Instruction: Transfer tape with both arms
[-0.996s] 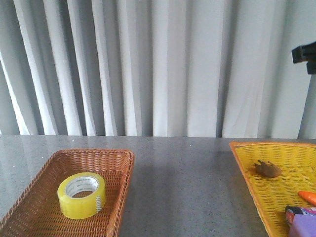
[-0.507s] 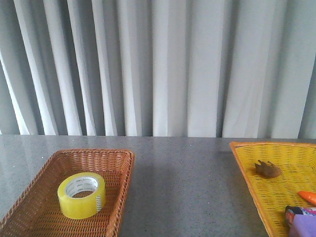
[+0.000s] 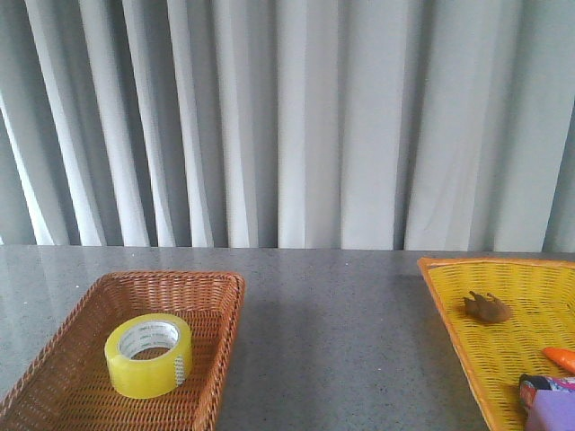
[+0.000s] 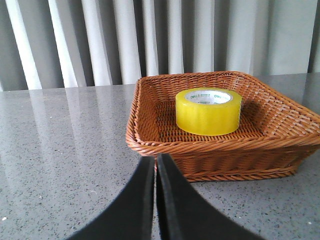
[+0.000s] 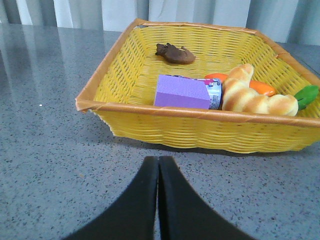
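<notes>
- The tape (image 3: pixel 148 356), a yellow roll, is found lying flat on its side face inside the brown wicker basket (image 3: pixel 222 346) at the left of the table (image 3: pixel 341 341); its core hole faces upward, so its axis stands vertical.
- From the left wrist view the roll (image 4: pixel 208 111) is seen ahead of the left gripper (image 4: pixel 155 165), beyond the basket's near rim (image 4: pixel 200 148) and a little off to one side of the finger line.
- The left gripper is seen with its two dark fingers pressed together, nothing held between them, low over the grey table.
- The right gripper (image 5: pixel 159 165) is likewise seen closed and empty, pointed at the yellow basket (image 5: pixel 200 116), well apart from the tape.
- The left arm is judged the nearer of the two to the roll; any reach would have to clear the rim and come down over the roll.
- Whether the roll lies at its start or at its destination cannot be settled: the scene fits a roll waiting to be carried off as well as one already set down here.
- The front view gives both baskets and the bare stretch between them; the right wrist view adds a purple block (image 5: pixel 181 92), a bread roll (image 5: pixel 250 95) and a carrot (image 5: pixel 262 88).
</notes>
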`<state>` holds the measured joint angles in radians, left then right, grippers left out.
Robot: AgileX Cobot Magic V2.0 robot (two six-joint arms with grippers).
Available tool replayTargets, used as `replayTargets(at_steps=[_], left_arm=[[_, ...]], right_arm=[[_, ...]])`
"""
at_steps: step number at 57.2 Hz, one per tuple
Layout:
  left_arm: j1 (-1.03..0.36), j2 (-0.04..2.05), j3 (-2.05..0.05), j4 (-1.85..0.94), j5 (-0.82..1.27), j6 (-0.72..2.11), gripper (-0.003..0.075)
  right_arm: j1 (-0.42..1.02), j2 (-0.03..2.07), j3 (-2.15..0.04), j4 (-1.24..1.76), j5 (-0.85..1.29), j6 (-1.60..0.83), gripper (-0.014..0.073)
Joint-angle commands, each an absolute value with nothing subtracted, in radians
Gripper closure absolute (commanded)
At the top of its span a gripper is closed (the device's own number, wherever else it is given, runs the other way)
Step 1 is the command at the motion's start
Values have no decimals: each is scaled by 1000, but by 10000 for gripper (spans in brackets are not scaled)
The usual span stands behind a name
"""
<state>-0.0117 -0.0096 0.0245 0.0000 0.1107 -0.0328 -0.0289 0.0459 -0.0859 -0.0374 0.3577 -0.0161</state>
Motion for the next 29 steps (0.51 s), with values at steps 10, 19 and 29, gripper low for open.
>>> replayTargets(at_steps=[10, 19, 29], left_arm=[[-8, -27, 17, 0, 44, -40, 726], [-8, -27, 17, 0, 44, -40, 726], [-8, -27, 17, 0, 44, -40, 726]], right_arm=[[-34, -22, 31, 13, 80, -14, 602], [-34, -22, 30, 8, 61, -14, 602], [-34, -22, 31, 8, 66, -14, 602]])
